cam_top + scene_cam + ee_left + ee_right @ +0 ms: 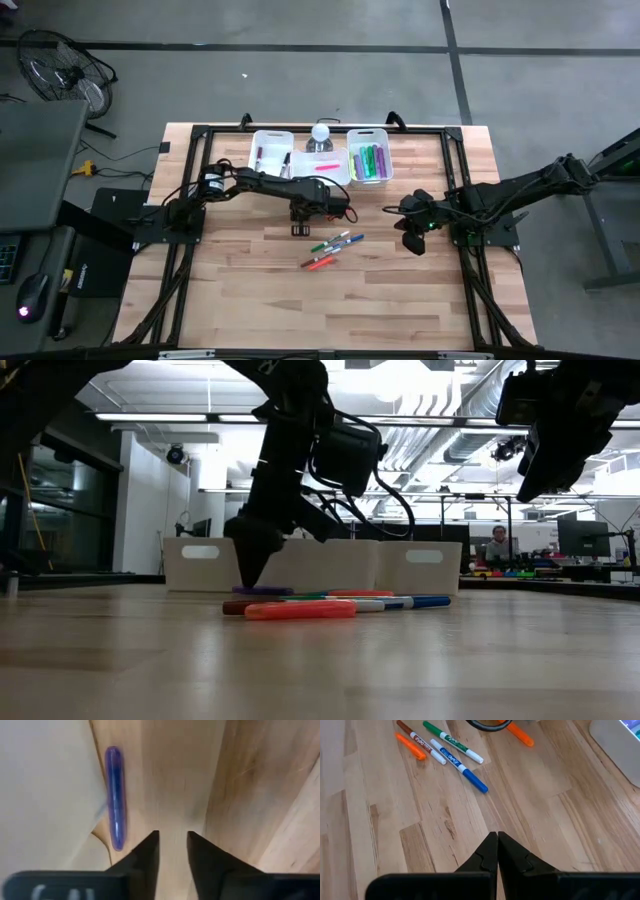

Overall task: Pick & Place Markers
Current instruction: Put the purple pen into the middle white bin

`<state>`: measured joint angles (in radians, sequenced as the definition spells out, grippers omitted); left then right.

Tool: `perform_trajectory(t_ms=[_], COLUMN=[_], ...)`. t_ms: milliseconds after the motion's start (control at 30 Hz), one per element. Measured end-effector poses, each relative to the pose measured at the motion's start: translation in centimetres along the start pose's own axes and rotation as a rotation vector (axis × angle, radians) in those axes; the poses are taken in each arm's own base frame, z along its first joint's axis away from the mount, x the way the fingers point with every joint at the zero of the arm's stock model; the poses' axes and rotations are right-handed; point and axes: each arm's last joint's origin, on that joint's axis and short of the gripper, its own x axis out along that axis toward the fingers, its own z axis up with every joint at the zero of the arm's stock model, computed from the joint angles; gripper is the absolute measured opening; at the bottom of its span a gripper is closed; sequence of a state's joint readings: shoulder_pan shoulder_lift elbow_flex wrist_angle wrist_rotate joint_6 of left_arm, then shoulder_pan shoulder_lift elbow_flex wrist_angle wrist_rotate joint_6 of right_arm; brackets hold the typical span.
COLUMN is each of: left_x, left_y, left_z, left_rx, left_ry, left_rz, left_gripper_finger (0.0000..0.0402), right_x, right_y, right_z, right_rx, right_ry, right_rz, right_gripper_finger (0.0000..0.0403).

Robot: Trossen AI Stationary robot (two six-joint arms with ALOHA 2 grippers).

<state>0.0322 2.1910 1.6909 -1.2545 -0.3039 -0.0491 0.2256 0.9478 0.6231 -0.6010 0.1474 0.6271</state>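
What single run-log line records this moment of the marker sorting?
left gripper: open, down at table beside purple marker | right gripper: shut, empty, waiting above table | loose markers: mid-table | bins: part-filled

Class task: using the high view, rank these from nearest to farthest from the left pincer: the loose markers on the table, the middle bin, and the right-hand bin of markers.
From the left pincer:
1. Loose markers, just beside it on the open table.
2. Middle bin, behind it.
3. Right-hand bin, farther back and to the right.
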Motion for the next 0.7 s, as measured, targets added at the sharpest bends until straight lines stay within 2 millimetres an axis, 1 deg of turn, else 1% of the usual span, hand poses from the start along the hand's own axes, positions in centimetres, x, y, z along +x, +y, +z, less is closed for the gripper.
perform_trajectory(t_ms=[133,267,533,700], left_x=[0.0,0.1,0.4,0.6], left_y=[0.2,0.5,1.5,2.2], left_z=[0.1,0.2,0.6,0.6], left_rx=[-0.009,-0.019,-0.030,0.002], left_ry=[-0.009,-0.016,-0.050,-0.043], left_rz=[0.060,0.072,0.070,0.064], left_gripper_finger=[0.0143,0.0170,0.0176,0.0176], right_x=[0.0,0.0,0.0,0.0], right_y=[0.0,0.0,0.3,0.5], right_z=[0.0,0.0,0.4,0.8], right_rx=[0.010,0.050,0.106,0.123], right_ry=[0.005,0.005,-0.032,-0.076], right_rz=[0.006,0.006,0.036,0.056], right_gripper_finger=[0.0000,0.0000,0.0000,0.0000])
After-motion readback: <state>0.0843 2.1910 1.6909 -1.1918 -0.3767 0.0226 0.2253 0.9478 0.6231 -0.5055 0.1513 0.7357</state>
